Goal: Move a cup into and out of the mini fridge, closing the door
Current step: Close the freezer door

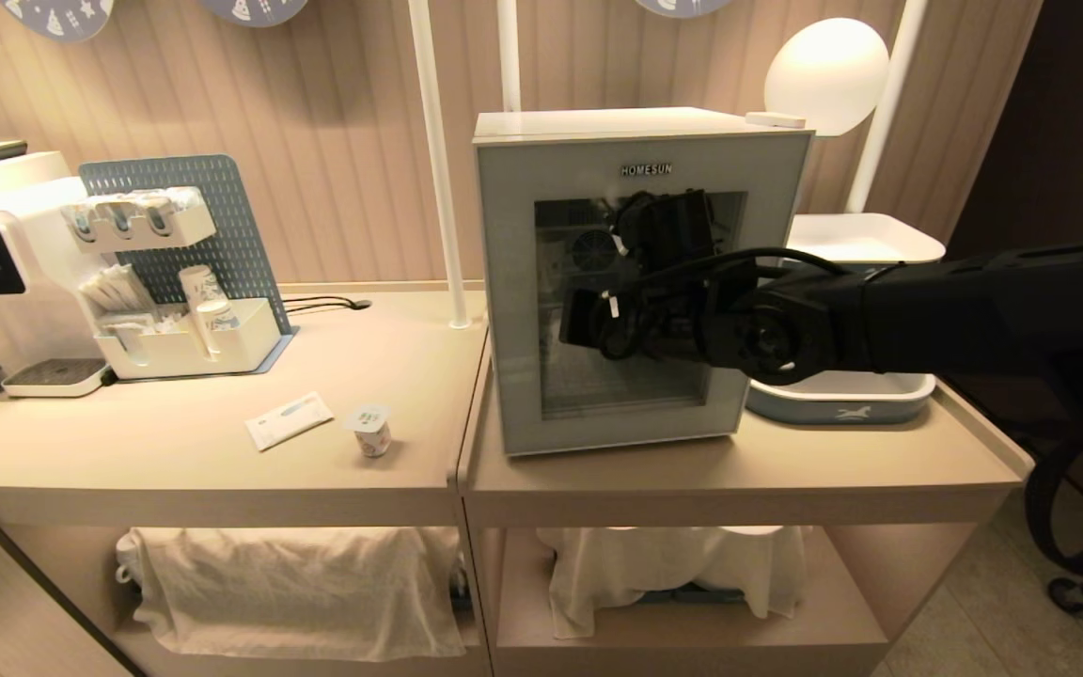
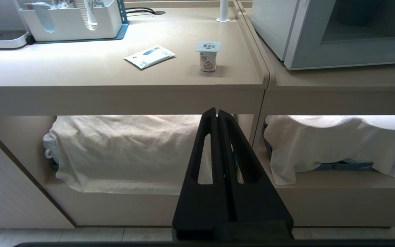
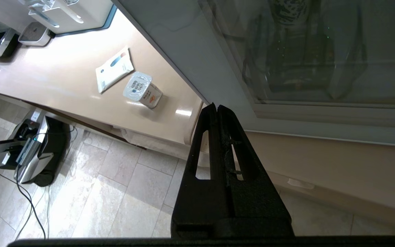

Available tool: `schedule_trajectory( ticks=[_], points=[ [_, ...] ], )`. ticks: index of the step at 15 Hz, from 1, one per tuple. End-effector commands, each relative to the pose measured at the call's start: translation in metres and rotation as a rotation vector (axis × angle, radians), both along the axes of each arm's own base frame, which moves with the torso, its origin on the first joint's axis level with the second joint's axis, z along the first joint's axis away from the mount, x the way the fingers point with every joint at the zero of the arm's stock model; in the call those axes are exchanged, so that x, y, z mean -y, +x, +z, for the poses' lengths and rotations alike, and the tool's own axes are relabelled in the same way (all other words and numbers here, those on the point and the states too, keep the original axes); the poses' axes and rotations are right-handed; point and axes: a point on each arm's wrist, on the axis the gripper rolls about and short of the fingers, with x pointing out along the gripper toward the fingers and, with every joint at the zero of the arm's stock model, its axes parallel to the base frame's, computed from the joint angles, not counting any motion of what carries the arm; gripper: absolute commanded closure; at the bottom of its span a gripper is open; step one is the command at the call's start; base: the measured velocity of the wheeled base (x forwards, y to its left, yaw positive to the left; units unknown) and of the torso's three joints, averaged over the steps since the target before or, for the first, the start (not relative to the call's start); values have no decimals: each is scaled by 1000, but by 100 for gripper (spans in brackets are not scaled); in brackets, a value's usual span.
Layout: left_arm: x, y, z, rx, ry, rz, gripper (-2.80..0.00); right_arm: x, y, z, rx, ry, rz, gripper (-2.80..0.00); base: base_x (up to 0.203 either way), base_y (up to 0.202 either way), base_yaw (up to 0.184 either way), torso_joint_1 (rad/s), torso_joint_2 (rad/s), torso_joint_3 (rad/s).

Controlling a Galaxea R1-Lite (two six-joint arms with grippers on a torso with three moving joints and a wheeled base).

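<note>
On the beige counter (image 1: 175, 451) the cup (image 1: 371, 430) stands beside the mini fridge (image 1: 640, 273); both tools clenched, empty.

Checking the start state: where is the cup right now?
In the head view the cup stands upright on the counter, left of the closed mini fridge, beside a flat white packet.

Your right arm (image 1: 955, 306) reaches in from three o'clock across the head view, forearm roughly level, wrist toward nine o'clock. Your right gripper (image 3: 217, 107) has its two fingers pressed flat together, nothing between them. Your left gripper (image 2: 217, 111) sits outside the head view, low, fingers likewise pressed together and empty, pointing toward twelve o'clock.
</note>
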Motion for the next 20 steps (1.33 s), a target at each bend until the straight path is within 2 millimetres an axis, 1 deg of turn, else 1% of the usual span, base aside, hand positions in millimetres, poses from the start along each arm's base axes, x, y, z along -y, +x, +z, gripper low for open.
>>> schedule_trajectory(
  ticks=[1,3,5,7,9,10,12,13,14,16,18,20],
  points=[
    [0,0,0,0,-1,-1,0,-2,0,-3,-4,1,1,0,0,0,0,0,0,0],
    [0,0,0,-1,0,-1,0,-3,2,-5,-2,-2,-9,0,0,0,0,0,0,0],
    [0,0,0,-1,-1,-1,0,-8,10,-6,20,3,-30,0,0,0,0,0,0,0],
    [0,0,0,0,-2,-1,0,-14,17,-14,29,-11,-67,0,0,0,0,0,0,0],
    [0,0,0,0,0,-1,0,-18,17,-17,30,-19,-70,0,0,0,0,0,0,0],
    [0,0,0,0,0,-1,0,-18,17,-17,29,-21,-71,0,0,0,0,0,0,0],
    [0,0,0,0,0,-1,0,-11,11,-6,40,-16,-80,0,0,0,0,0,0,0],
    [0,0,0,0,0,0,0,-6,4,5,58,-12,-94,0,0,0,0,0,0,0],
    [0,0,0,0,0,-1,0,2,-6,21,83,-10,-102,0,0,0,0,0,0,0],
    [0,0,0,0,0,-1,0,23,-31,50,131,-16,-127,0,0,0,0,0,0,0],
    [0,0,0,0,0,-1,0,52,-68,84,201,-33,-194,0,0,0,0,0,0,0],
    [0,0,0,0,0,-1,0,88,-111,114,288,-87,-317,0,0,0,0,0,0,0]
  ],
)
